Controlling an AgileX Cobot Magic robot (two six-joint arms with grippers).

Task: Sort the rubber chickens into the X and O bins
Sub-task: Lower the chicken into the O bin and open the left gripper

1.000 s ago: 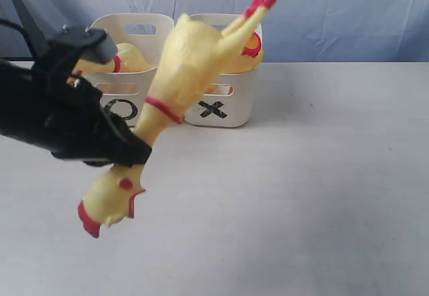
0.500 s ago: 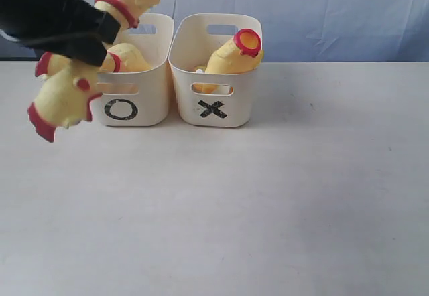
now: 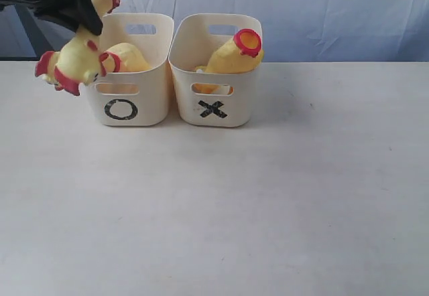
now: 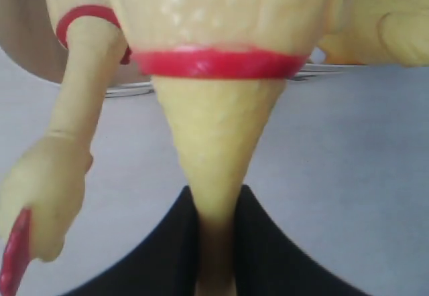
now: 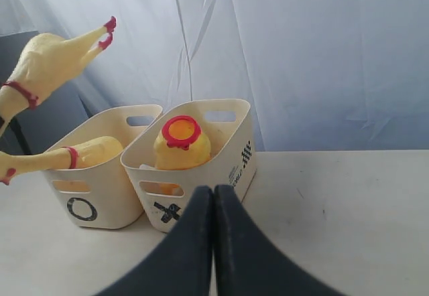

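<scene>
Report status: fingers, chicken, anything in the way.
Left fingers shut on chicken, high beside O bin. Right fingers shut, empty. Second chicken in O bin, headless one in X bin. Nothing seen blocking.

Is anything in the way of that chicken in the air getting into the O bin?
Only another chicken: it already lies in the O bin, its neck hanging over the rim, right beside the held chicken. Nothing else visible blocks the opening.

Yellow/red chickens, cream bins w/ blk X/O.
</scene>
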